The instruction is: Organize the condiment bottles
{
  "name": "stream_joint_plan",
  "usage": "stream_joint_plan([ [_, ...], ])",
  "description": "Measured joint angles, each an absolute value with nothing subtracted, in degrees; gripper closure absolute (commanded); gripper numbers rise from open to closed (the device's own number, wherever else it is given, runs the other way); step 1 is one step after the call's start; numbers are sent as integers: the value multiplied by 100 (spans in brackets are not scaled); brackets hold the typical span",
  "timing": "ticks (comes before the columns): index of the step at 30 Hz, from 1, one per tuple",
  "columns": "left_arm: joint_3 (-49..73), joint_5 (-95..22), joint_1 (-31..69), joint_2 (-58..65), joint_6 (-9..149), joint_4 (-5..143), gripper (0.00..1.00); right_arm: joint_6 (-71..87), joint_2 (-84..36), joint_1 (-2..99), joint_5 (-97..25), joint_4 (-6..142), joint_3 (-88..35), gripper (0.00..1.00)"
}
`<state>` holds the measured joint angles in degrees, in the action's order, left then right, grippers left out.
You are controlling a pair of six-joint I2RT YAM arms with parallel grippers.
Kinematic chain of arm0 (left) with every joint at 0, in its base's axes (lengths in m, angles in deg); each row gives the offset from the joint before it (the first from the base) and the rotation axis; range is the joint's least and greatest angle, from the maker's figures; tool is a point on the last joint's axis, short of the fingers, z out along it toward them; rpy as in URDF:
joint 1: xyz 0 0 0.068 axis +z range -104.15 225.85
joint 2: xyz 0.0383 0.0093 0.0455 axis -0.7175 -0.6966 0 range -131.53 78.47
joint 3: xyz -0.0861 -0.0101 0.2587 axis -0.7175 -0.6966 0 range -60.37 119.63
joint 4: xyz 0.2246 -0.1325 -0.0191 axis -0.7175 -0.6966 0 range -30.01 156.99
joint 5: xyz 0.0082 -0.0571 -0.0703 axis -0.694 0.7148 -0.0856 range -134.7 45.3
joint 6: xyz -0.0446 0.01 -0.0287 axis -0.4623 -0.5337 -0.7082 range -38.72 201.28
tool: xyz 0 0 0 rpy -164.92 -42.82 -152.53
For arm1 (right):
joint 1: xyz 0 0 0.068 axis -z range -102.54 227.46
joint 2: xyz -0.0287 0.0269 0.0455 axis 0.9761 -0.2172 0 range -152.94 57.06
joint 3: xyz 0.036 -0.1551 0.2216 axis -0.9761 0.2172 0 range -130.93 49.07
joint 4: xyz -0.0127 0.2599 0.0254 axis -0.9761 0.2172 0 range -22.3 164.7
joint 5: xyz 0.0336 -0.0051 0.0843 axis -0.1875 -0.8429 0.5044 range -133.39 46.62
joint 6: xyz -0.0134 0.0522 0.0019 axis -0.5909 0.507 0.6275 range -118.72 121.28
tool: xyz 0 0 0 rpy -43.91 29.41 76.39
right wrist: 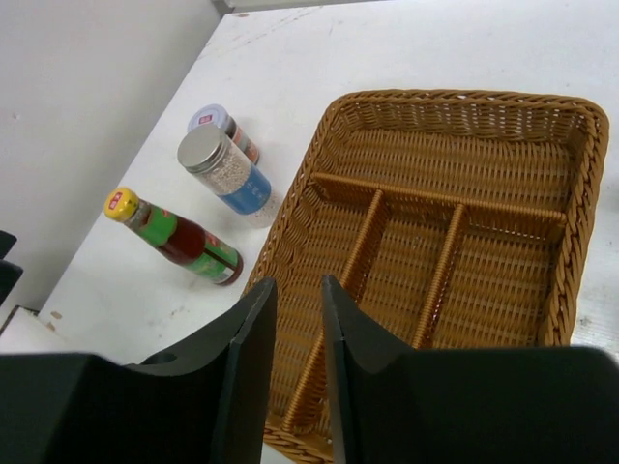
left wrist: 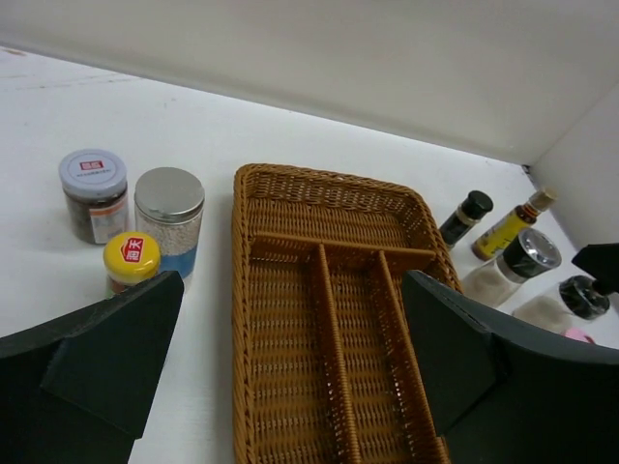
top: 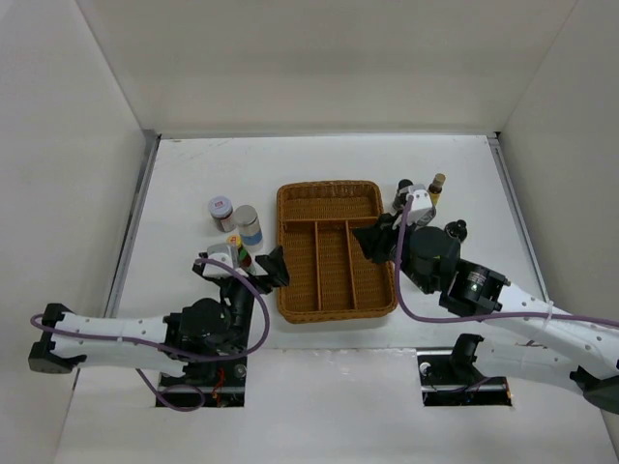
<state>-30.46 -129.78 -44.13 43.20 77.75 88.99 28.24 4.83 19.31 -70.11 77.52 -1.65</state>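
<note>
Looks like a robot lab test cell, not anyone's kitchen. Plain white desk point(top: 193, 174) boxed in by bare white panels point(top: 68, 145), a left arm point(top: 126, 338) and right arm point(top: 542, 319) bolted at its near edge, purple cables point(top: 397, 285) looped along them. On top, just a wicker tray point(top: 336, 249) and some condiment bottles point(top: 237, 224).

The tray point(top: 329, 185) is rough woven wicker. The jar point(left wrist: 169, 224) has a brushed metal lid. The table point(left wrist: 145, 126) is matt white.
</note>
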Motion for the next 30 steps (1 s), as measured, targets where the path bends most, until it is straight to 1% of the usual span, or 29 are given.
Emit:
stream_joint_plan([
  [2,-3044,-12984,-4371,4368,7826,8899,0,2810,472,1931,-6971,7750,-165,88],
  [3,-3044,-12980,-4323,4414,7848,8901,0,2797,455,1931,-6938,7741,-165,91],
  [5,-3039,-12984,-4067,4501,7900,8899,0,2800,380,1931,-6833,7678,-165,93],
  [8,-3037,-13011,-3667,4764,8062,8895,0,2769,184,1922,-6619,7492,-165,94],
  [11,-3039,-13011,-3635,5223,8326,8868,0,2631,-100,1878,-6342,7171,-174,92],
  [12,-3039,-13017,-3633,5406,8418,8875,0,2548,-225,1858,-6202,7057,-202,90],
  [14,-3052,-13028,-3626,5732,8564,8910,0,2413,-503,1848,-5900,6898,-329,81],
  [15,-3081,-13033,-3608,5857,8610,8945,0,2332,-669,1848,-5703,6821,-443,75],
  [16,-3149,-13041,-3589,5985,8654,8986,0,2253,-824,1848,-5535,6753,-563,66],
  [19,-3448,-13057,-3442,6263,8726,9043,0,1952,-1289,1828,-5094,6515,-965,43],
  [20,-3525,-13059,-3368,6305,8750,9041,5,1858,-1429,1815,-4995,6443,-1085,39],
  [22,-3645,-13063,-3198,6423,8772,9072,40,1648,-1766,1806,-4794,6336,-1391,36],
  [23,-3682,-13061,-3106,6512,8785,9089,64,1573,-1965,1797,-4698,6297,-1577,35],
  [24,-3699,-13063,-3010,6602,8785,9122,78,1510,-2175,1784,-4615,6275,-1774,34],
  [25,-3708,-13068,-2865,6694,8816,9155,84,1462,-2380,1784,-4554,6249,-1951,33],
  [26,-3708,-13068,-2673,6768,8842,9196,87,1420,-2566,1780,-4497,6233,-2097,32],
  [28,-3708,-13087,-2205,6858,8853,9288,89,1326,-2913,1780,-4390,6163,-2329,32],
  [30,-3708,-13098,-1781,6853,8859,9375,88,1276,-3241,1780,-4283,6063,-2484,30],
])
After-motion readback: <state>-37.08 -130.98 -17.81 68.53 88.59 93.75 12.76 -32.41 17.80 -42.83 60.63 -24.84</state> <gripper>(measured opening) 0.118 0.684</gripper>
